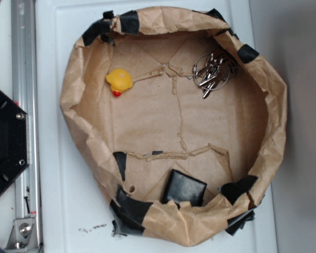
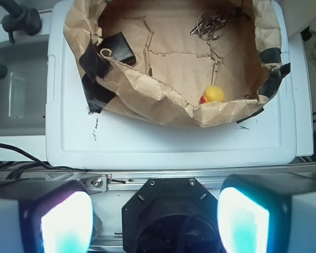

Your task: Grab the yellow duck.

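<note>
The yellow duck (image 1: 119,81) lies on the floor of a brown paper basin (image 1: 84,63), at its upper left, beak pointing down. In the wrist view the yellow duck (image 2: 213,94) shows just behind the basin's near wall, half hidden by the paper. My gripper (image 2: 155,221) stands open at the bottom of the wrist view, well short of the basin, over the black base plate; nothing is between its glowing pads (image 2: 67,224). The gripper does not show in the exterior view.
A bunch of keys (image 1: 211,70) lies at the basin's upper right, a black square pad (image 1: 185,188) by its lower wall. The basin rests on a white lid (image 1: 52,158). An aluminium rail (image 1: 23,105) and black base plate (image 1: 5,142) are at the left.
</note>
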Controlling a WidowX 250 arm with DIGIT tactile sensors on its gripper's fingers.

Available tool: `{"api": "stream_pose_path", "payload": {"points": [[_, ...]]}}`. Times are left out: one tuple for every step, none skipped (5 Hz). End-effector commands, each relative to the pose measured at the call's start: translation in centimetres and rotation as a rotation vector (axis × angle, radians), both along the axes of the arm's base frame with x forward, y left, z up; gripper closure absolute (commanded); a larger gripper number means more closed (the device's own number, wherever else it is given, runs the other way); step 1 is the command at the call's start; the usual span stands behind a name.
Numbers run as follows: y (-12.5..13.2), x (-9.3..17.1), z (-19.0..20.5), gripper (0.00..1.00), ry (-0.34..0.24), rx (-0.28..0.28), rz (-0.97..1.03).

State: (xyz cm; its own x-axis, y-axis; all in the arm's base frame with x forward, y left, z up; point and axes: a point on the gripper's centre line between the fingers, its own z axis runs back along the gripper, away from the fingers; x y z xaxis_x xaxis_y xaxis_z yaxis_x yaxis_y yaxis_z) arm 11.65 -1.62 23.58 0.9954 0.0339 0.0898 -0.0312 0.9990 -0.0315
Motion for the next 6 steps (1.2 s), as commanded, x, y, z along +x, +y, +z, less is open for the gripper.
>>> {"api": "stream_pose_path", "payload": {"points": [[0.0, 0.0, 0.0, 0.0, 0.0, 0.0, 0.0], [1.6, 4.4, -2.8, 0.0, 0.01, -0.015, -0.016], [2.0, 8.7, -5.0, 0.0, -0.003, -0.103, -0.028], [3.0, 12.0, -9.3, 0.0, 0.076, -0.107, -0.021], [4.0, 13.2, -14.5, 0.0, 0.168, -0.056, -0.04], [4.2, 12.6, -19.5, 0.0, 0.29, 0.05, -0.188]]}}
